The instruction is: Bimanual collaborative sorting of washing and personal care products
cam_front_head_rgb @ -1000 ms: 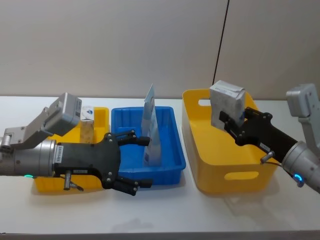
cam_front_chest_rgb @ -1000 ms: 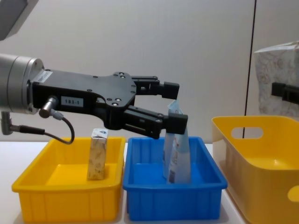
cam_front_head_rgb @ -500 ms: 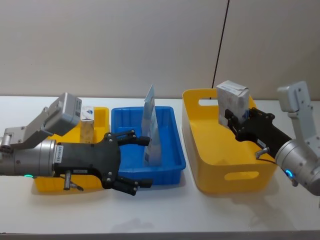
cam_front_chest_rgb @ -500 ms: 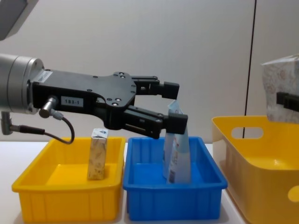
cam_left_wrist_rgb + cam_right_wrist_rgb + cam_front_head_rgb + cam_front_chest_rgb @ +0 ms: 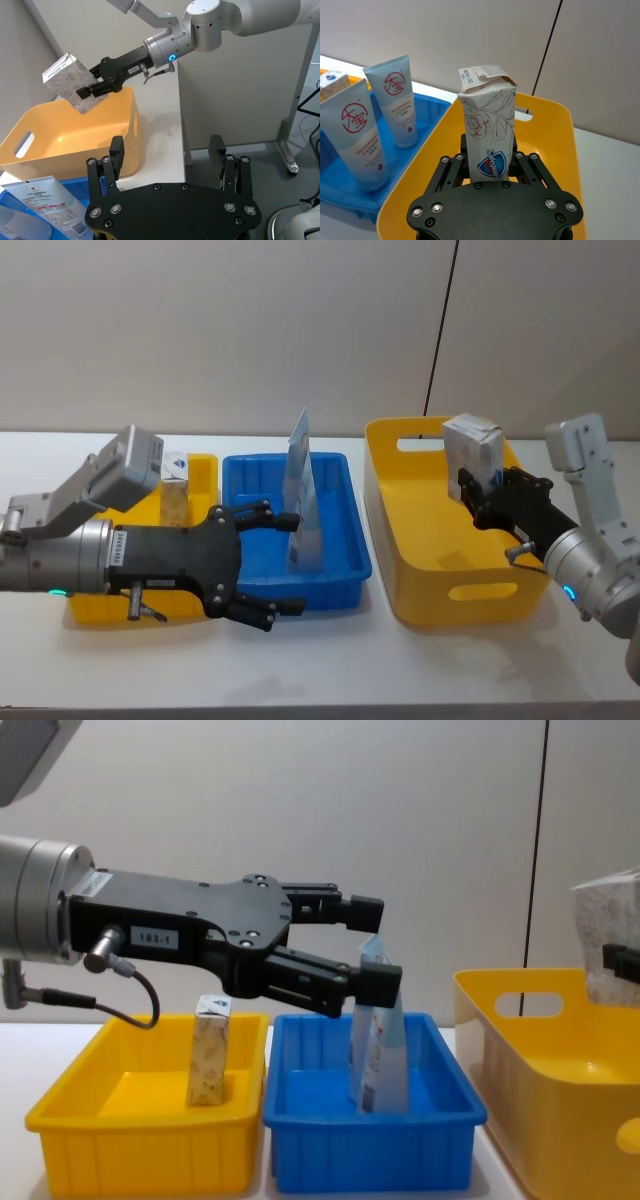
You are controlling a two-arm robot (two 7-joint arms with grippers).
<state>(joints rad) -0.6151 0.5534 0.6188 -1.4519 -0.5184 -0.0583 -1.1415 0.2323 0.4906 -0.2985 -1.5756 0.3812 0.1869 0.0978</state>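
Sorted: a beige pack [image 5: 175,497] in the small yellow bin [image 5: 206,476], pouches [image 5: 303,510] in the blue bin [image 5: 347,540]; right gripper [image 5: 478,486] clamps a second pack [image 5: 472,448], unplaced, above the large yellow bin [image 5: 385,485]; left gripper [image 5: 287,565] open over the blue bin's near edge

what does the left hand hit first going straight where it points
Probably the blue-and-white pouches in the blue bin, just off the left hand; if it passes over them, the large yellow bin. Depth unclear.

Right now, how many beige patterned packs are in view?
2. One pack stands upright in the small yellow bin; the other pack is clamped in the right gripper above the large yellow bin. Others may be hidden.
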